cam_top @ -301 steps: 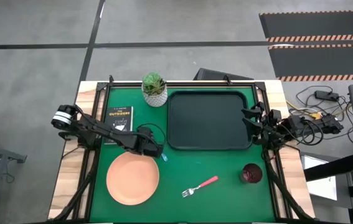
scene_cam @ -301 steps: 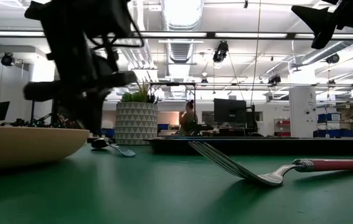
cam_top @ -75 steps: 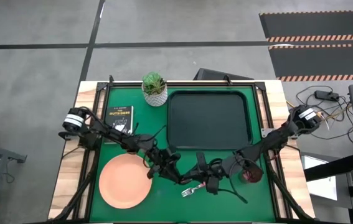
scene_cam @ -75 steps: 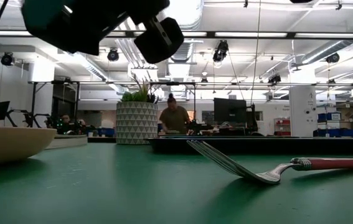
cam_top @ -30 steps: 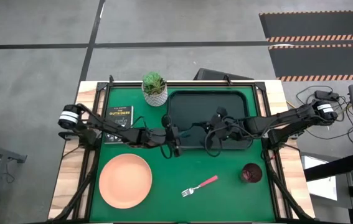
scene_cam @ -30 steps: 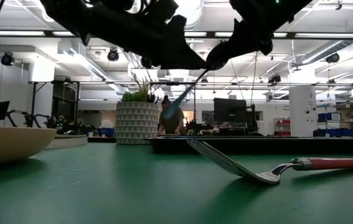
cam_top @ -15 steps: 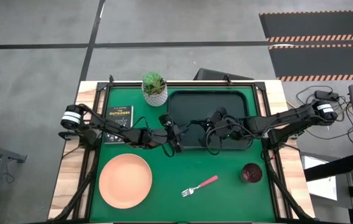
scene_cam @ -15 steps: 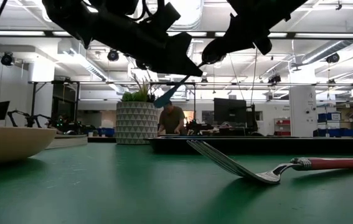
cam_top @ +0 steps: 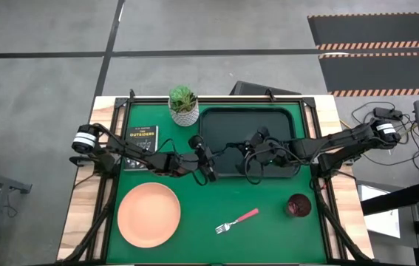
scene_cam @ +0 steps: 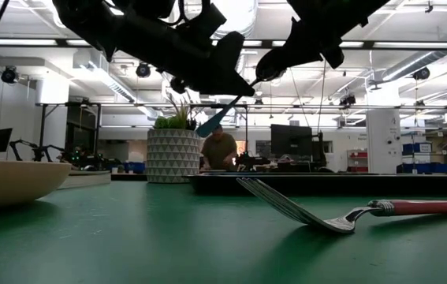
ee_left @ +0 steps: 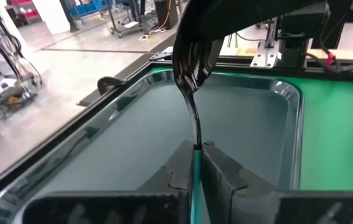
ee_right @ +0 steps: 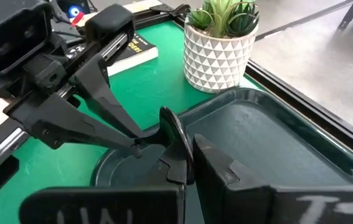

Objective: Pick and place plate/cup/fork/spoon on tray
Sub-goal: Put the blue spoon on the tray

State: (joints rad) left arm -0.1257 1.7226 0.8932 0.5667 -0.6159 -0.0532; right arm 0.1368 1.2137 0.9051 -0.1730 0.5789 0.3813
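The spoon point(scene_cam: 219, 114) hangs in the air over the near left corner of the tray point(cam_top: 277, 127), held at both ends. The left gripper point(ee_left: 196, 163) is clenched on its blue handle, and the right gripper point(ee_right: 187, 163) is clenched on its dark bowl.

The plate point(cam_top: 148, 215) lies on the green table point(cam_top: 268, 229), well in front of the tray and to its left. The fork point(cam_top: 237, 220) lies in front of the tray, and the cup point(cam_top: 298, 205) stands by the tray's near right corner. A plant pot point(cam_top: 184, 105) and a book point(cam_top: 141, 137) sit left of the tray.

Beyond the table is a big room with ceiling lights, and a person point(scene_cam: 223, 150) is far back.

Half a second ago the spoon and both arms were in almost the same place.

Only the low view shows the blue handle tilted down. Only the left wrist view shows the fingers pinching it.
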